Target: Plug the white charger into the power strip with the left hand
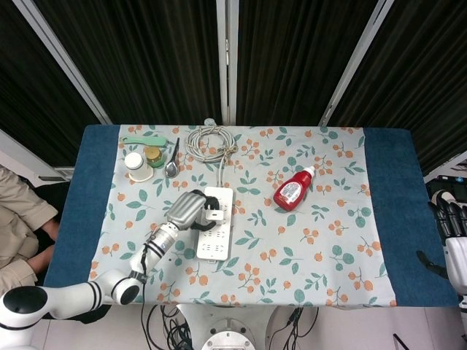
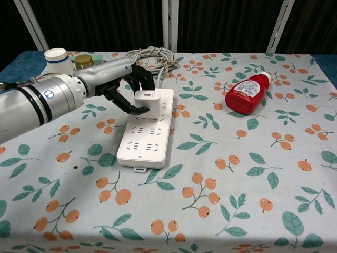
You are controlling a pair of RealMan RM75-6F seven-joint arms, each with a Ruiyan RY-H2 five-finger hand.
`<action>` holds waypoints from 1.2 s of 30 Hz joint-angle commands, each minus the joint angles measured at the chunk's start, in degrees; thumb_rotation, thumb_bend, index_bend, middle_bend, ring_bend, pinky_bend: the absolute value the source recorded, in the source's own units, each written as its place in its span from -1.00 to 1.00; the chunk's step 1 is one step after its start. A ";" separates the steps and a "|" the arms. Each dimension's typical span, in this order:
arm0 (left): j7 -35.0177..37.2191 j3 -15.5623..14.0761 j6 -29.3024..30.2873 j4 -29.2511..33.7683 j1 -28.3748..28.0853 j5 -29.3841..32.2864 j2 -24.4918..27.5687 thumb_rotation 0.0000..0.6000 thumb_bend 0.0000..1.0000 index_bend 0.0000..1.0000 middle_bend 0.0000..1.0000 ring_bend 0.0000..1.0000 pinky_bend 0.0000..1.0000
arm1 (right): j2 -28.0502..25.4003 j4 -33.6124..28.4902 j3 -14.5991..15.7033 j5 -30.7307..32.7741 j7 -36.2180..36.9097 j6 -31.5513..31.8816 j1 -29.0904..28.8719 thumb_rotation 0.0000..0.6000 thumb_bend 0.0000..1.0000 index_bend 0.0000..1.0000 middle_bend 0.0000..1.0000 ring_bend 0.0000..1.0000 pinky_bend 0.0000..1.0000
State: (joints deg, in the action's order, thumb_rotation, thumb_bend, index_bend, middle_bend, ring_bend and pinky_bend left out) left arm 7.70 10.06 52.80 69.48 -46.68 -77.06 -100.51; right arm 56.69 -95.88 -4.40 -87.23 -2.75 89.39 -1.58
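Observation:
The white charger [image 2: 147,101] stands upright on the far end of the white power strip [image 2: 143,139], which lies lengthwise in the middle-left of the table. My left hand [image 2: 122,84] reaches in from the left and grips the charger, its dark fingers curled against the far side and the thumb against the near left side. From above, the left hand [image 1: 187,210] covers part of the charger [image 1: 213,212] at the strip's [image 1: 216,243] upper sockets. I cannot tell how deep the prongs sit. My right hand [image 1: 454,235] hangs off the table's right edge, fingers apart, holding nothing.
The strip's coiled grey cable [image 1: 210,140] lies at the back. A red sauce bottle [image 2: 246,93] lies on its side to the right. Small jars [image 1: 144,162], a spoon [image 1: 173,162] and a green utensil [image 1: 144,139] sit at the back left. A person's arm shows at the left edge.

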 commanded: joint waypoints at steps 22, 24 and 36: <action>6.29 -2.04 0.20 -6.68 0.03 -3.49 -2.58 1.00 -0.08 0.33 0.39 -0.09 -0.44 | 0.14 0.10 -0.02 -0.01 -0.02 0.39 0.30 1.00 -0.81 -1.00 -0.92 -1.00 -1.00; 6.29 -2.14 -0.07 -6.85 0.04 -3.41 -2.58 1.00 -0.08 0.33 0.39 -0.09 -0.44 | 0.13 0.11 -0.07 0.10 0.00 0.49 0.38 1.00 -0.81 -1.00 -0.92 -1.00 -1.00; 6.33 -2.05 -0.67 -7.73 0.17 -2.85 -2.92 1.00 -0.08 0.33 0.40 -0.09 -0.44 | 0.21 0.16 -0.10 0.09 0.08 0.46 0.39 1.00 -0.81 -1.00 -0.92 -1.00 -1.00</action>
State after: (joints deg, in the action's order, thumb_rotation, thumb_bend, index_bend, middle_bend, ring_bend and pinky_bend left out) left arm 14.03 8.01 52.14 61.76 -46.51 -79.93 -103.42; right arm 56.89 -95.72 -4.50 -87.14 -2.68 89.85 -1.18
